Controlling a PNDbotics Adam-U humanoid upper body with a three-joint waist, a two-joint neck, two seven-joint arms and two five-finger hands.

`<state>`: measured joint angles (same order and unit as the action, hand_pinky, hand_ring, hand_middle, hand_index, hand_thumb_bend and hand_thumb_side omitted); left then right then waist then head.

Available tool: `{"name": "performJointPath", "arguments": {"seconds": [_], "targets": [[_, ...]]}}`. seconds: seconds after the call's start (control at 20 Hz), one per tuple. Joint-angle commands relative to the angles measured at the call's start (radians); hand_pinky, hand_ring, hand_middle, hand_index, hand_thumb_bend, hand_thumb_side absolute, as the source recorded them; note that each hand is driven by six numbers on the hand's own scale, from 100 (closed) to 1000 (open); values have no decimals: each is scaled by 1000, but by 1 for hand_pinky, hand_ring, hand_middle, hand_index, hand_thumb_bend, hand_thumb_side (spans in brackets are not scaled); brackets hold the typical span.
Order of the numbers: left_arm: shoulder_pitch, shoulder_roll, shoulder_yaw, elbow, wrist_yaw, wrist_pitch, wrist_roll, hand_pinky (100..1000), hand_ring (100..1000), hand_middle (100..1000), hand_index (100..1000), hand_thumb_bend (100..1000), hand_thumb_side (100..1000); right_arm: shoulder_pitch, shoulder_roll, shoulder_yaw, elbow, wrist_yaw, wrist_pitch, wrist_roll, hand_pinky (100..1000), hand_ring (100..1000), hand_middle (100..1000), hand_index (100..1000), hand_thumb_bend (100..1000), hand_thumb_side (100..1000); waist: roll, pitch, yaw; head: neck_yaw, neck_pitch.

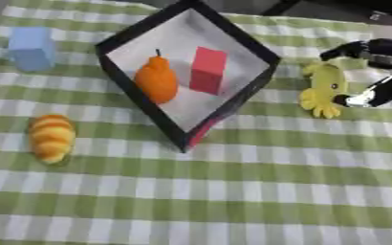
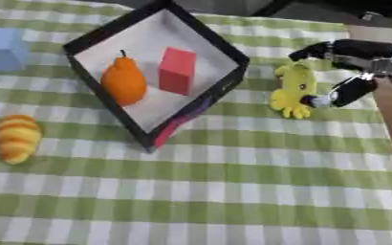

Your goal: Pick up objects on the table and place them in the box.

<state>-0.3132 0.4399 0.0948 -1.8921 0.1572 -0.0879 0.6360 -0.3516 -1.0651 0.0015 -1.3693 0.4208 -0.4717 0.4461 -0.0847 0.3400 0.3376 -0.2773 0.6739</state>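
Left eye view: your yellow toy (image 1: 323,90) lies just right of the box (image 1: 233,36), long axis running near to far. Your right hand (image 1: 382,72) sits at the toy's right edge, nearest to it.

Right eye view: the hand's fingers (image 2: 321,50) are spread on either side of the toy without closing; box holds an orange pear (image 2: 122,81) and red block (image 2: 177,70).

Box wall (image 2: 224,88) just left of yellow toy (image 2: 293,91); open cloth (image 2: 233,191) below.

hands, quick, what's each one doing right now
Left hand: not in view.
Right hand: open, its fingers spread on either side of the yellow toy, not curled round it; contact cannot be told.
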Motion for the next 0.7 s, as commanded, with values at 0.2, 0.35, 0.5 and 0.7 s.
{"name": "performJointPath", "arguments": {"seconds": [0.2,0.35,0.5,0.7], "targets": [[-10,21,7,-14,5,-3,0,768,751,837,752,398,552,-8,-23,-17,3,102,10,-30,958,950,908,1000,447,567,-17,6,5,-5,-17],[-11,21,7,-14,7,-3,0,767,751,837,752,397,554,-7,-21,-17,4,143,13,-51,960,953,912,1000,459,596,-21,10,6,-5,-19],[-9,22,8,-13,8,-3,0,767,751,837,752,395,556,-4,-19,-15,8,184,21,-67,961,955,914,1000,457,620,-23,13,7,-5,-19],[-11,22,7,-13,10,-3,-1,767,751,838,752,393,558,-1,-14,-12,17,222,26,-85,958,956,914,1000,456,627,-26,18,8,-5,-22]]}}
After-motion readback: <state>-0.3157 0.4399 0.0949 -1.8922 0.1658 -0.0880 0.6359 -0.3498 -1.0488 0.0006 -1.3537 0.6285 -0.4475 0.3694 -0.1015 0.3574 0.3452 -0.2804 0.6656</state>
